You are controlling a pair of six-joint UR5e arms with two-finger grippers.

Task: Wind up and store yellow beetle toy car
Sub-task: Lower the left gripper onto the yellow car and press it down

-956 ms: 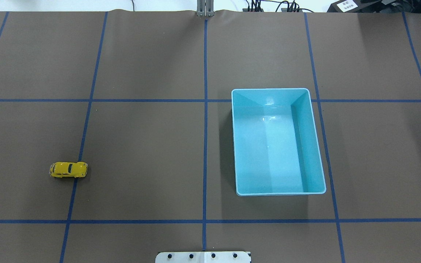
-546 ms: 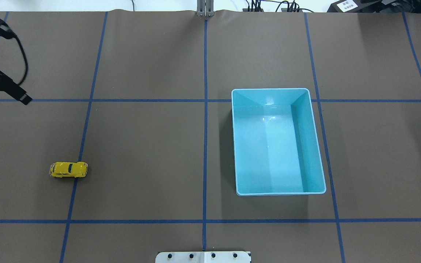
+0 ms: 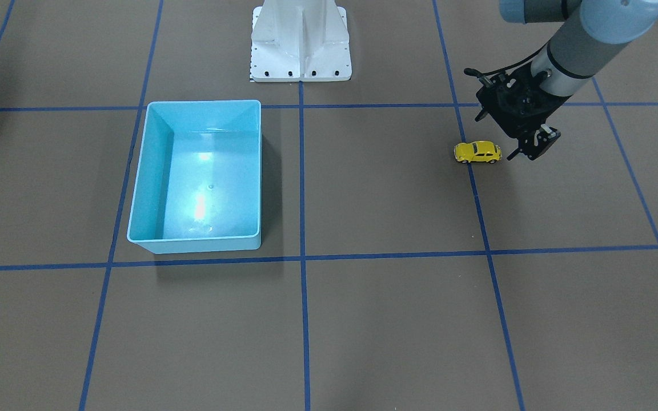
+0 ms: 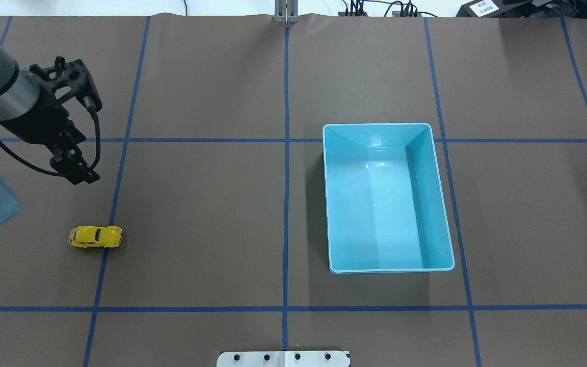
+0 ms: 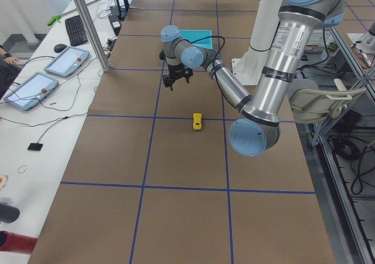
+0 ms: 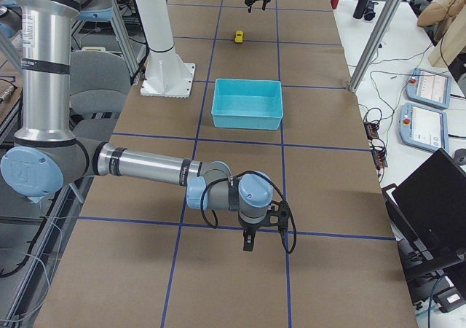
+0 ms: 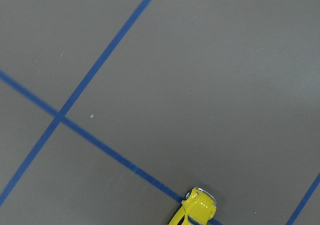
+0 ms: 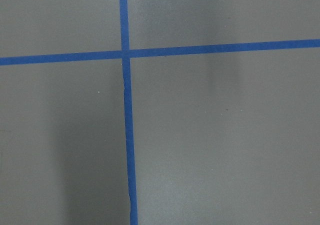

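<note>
The yellow beetle toy car (image 4: 95,237) stands on the brown mat at the left, across a blue tape line, apart from everything. It also shows in the front view (image 3: 477,152) and at the bottom edge of the left wrist view (image 7: 197,210). My left gripper (image 4: 80,175) hangs above the mat a little beyond the car, with its jaws apart and empty; it also shows in the front view (image 3: 534,149). The light blue bin (image 4: 375,125) stands empty right of centre. My right gripper (image 6: 251,240) shows only in the exterior right view, far from the car, with its jaws apart and empty.
The white robot base plate (image 4: 283,358) sits at the near table edge. Blue tape lines divide the mat. Tablets (image 5: 64,61) and a keyboard (image 5: 76,29) lie on the side table beyond the mat. The right wrist view shows only mat and a tape cross (image 8: 124,54).
My left arm has come in from the left edge and moved toward the car. The car and the bin have not moved.
</note>
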